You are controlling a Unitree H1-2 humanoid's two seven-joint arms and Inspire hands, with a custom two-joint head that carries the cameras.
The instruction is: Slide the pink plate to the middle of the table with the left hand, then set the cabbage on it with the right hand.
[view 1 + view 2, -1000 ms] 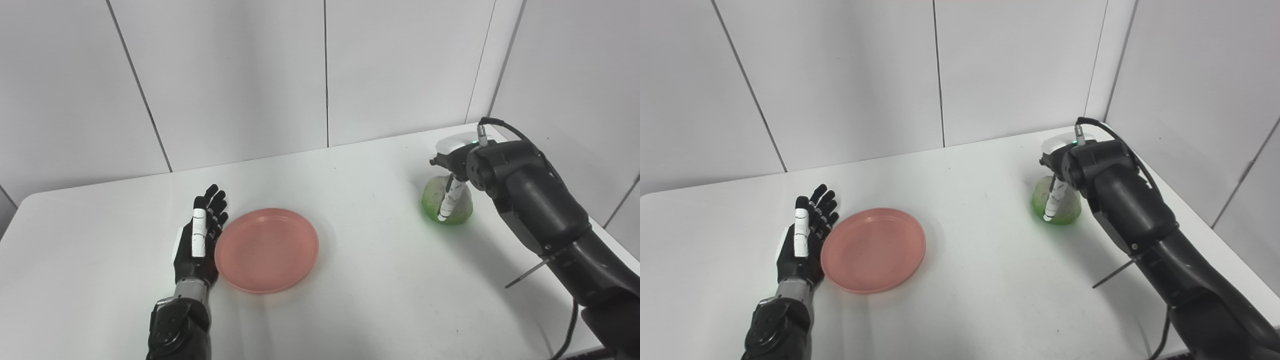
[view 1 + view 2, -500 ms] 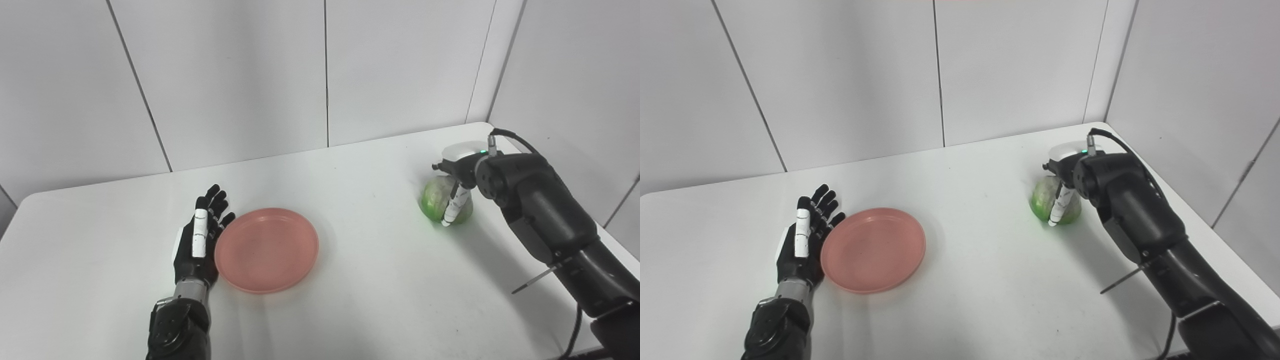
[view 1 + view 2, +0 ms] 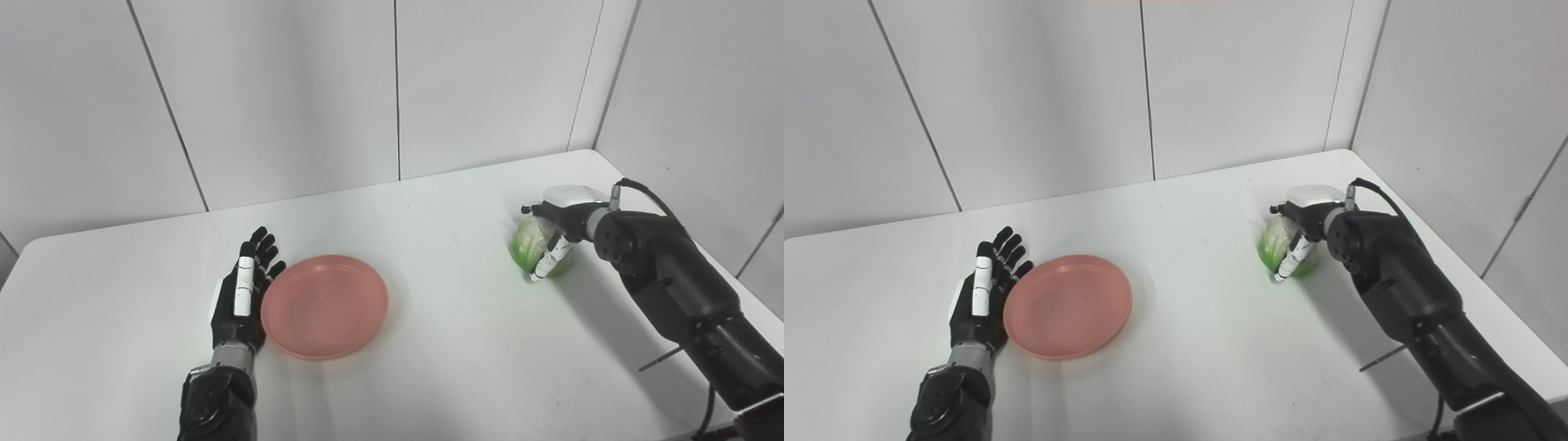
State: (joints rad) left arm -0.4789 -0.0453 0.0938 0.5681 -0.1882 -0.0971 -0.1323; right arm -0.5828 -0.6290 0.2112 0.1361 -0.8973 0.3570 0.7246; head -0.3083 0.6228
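Item 1, pink plate (image 3: 324, 305): I see it flat on the white counter (image 3: 429, 367), left of the counter's middle and nearer the front edge than the back; nothing lies on it.

Item 2, left hand (image 3: 242, 294): I have it lying on the counter just beside the plate's left rim, fingers (image 3: 244, 288) stretched out and a little spread, pointing toward the back edge; it holds nothing. Whether it touches the rim I cannot tell.

Item 3, cabbage (image 3: 531, 244): green and pale, blurred in both views, near the counter's right edge and toward the back right corner, well apart from the plate.

Item 4, right hand (image 3: 560, 229): I see it curled over the top and right side of the cabbage, one white-banded finger lying down across its front; it does not yet grip the cabbage. The cabbage rests on the counter.
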